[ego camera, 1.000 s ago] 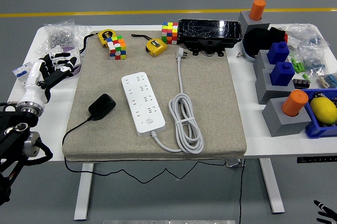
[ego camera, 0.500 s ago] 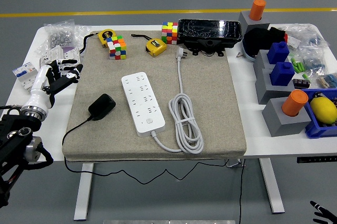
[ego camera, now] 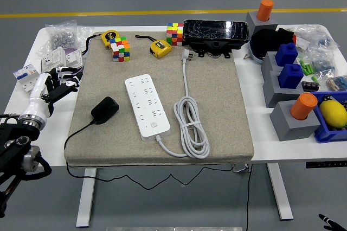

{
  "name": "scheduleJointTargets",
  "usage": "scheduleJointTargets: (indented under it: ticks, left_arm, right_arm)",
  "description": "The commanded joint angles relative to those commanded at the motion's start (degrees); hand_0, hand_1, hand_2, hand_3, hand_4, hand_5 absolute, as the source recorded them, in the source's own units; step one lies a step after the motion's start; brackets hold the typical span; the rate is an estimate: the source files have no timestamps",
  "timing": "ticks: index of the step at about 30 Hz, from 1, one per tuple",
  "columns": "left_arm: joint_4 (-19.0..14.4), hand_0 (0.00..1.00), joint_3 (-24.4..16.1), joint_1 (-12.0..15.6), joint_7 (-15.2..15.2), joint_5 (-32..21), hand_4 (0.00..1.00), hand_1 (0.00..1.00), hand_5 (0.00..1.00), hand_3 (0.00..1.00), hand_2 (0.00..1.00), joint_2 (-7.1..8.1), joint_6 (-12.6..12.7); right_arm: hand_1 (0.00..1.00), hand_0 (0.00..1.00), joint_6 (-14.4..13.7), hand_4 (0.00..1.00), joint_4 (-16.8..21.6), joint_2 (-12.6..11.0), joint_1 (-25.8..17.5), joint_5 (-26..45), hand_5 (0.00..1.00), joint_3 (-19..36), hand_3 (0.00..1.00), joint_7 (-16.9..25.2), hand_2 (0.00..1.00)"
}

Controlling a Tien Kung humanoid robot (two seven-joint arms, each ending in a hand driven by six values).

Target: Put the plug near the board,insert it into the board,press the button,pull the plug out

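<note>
The fingers [ego camera: 69, 82] of the left hand [ego camera: 54, 85] are seen spread and relaxed, with nothing held, above the white table [ego camera: 21, 98] just off the left edge of the grey mat [ego camera: 217, 106]. Of the right hand [ego camera: 332, 221] only dark fingertips are seen at the lower right corner, well below the table; whether they are open or closed cannot be told.

The black plug [ego camera: 105, 108] is found lying flat on the left part of the mat, with its thin black cable [ego camera: 76, 132] led off toward the mat's near left corner. The white power strip [ego camera: 146, 106] is laid just to the right of the plug, apart from it, with no plug in its sockets. A round button [ego camera: 154, 124] is seen near its closer end. The strip's own white cord [ego camera: 191, 128] is coiled to its right, and that cord's plug [ego camera: 186, 54] lies near the mat's far edge.

Two colour cubes [ego camera: 121, 48], two yellow tape measures [ego camera: 160, 48] and a black box [ego camera: 216, 32] are set along the far side.
</note>
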Motion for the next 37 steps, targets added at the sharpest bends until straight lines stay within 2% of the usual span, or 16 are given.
scheduleJointTargets:
  ticks: [10, 15, 21, 30, 37]
  left_arm:
    - [-0.17, 0.397, -0.4, 0.04, 0.04, -0.34, 0.754, 0.425, 0.245, 0.55, 0.503, 0.2, -0.08]
    - [-0.9, 0.397, -0.57, -0.74, 0.15, -0.01, 0.755, 0.425, 0.247, 0.549, 0.503, 0.12, -0.2]
    - [-2.37, 0.397, -1.96, -0.84, 0.3, 0.84, 0.755, 0.425, 0.248, 0.55, 0.503, -0.31, -0.24]
    - [-2.41, 0.397, -2.92, -1.31, 0.61, 1.15, 0.754, 0.425, 0.248, 0.55, 0.504, -0.61, -0.3]
    - [-2.94, 0.397, -3.45, -0.58, 0.67, 1.3, 0.754, 0.425, 0.248, 0.55, 0.504, -1.14, -0.3]
  right_arm:
    - [0.638, 0.561, -0.12, 0.962, 0.07, -0.34, 0.05, -0.04, 0.494, 0.13, 0.6, -0.06, 0.614]
    - [0.64, 0.562, -0.16, 0.962, 0.32, -0.1, -0.17, -0.43, 0.494, 1.92, 0.6, 0.01, 0.619]
    - [0.64, 0.562, 0.13, 0.962, 0.17, 0.36, -0.13, -0.85, 0.495, 3.9, 0.601, -0.17, 0.617]
    - [0.639, 0.562, 0.29, 0.962, 0.35, 0.67, -0.37, -1.43, 0.495, 5.86, 0.601, -0.16, 0.621]
    - [0.639, 0.562, 0.09, 0.962, 0.52, 0.36, -0.96, -1.85, 0.495, 7.93, 0.601, -0.23, 0.621]
